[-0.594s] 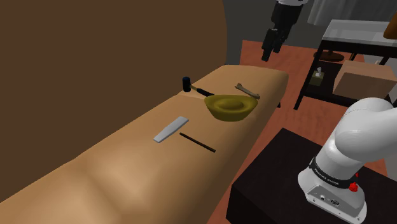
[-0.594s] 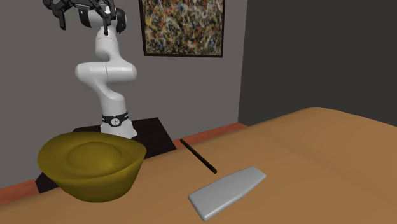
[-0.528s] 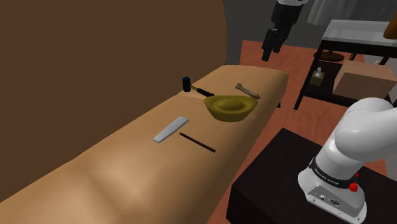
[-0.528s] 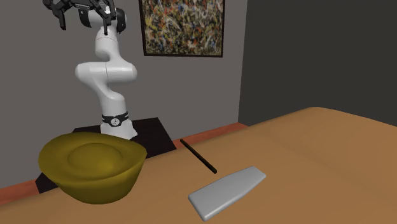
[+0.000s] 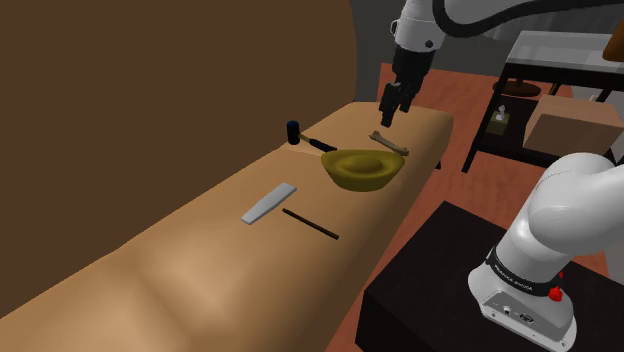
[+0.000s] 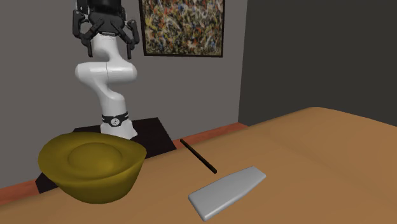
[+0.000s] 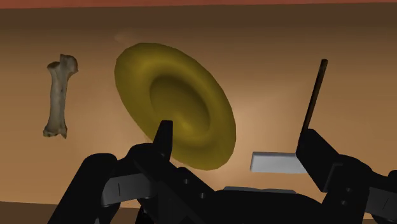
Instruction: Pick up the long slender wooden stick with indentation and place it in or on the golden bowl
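Your gripper (image 5: 386, 113) is hovering with fingers spread, while the thin dark stick (image 5: 310, 224) is lying well away, past the golden bowl (image 5: 360, 168)

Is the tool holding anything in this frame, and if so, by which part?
Nothing is held: the tool is open, its fingers apart and clasping nothing.

In the shoulder view everything lies on the long surface (image 5: 200, 260). The bone (image 5: 389, 142) lies just behind the bowl (image 5: 361, 170), and the hammer (image 5: 305, 137) near the bowl's left. The thin stick (image 5: 310, 224) lies well before the bowl, and the flat piece (image 5: 269, 203) farther from it still.
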You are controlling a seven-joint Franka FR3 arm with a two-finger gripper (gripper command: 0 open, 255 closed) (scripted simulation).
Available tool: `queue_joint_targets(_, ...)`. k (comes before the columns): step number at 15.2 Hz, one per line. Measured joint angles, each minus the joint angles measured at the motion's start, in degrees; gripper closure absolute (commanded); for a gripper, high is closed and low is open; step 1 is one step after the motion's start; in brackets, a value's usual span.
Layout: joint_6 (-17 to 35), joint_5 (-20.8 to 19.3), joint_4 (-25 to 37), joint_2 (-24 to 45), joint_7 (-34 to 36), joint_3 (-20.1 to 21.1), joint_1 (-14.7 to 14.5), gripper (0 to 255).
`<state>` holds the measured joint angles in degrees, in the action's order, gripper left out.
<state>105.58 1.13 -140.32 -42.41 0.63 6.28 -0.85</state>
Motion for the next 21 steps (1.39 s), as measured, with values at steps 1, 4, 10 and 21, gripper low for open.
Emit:
queue_joint_targets(1, 1.69, 0.24, -0.59, 1.15, 0.32, 0.42, -0.16, 0)
queue_joint_targets(4, 7.01, 1.47, -2.68, 4.47, 2.48, 2.83, -1.15, 0)
queue_joint_targets(10, 17.04, 2.79, -4.06, 13.2, 6.46, 7.34, -2.44, 0)
queue_joint_targets(21, 34.52, -2.13, -0.07, 35.41, 17.83, 16.21, -2.91, 0)
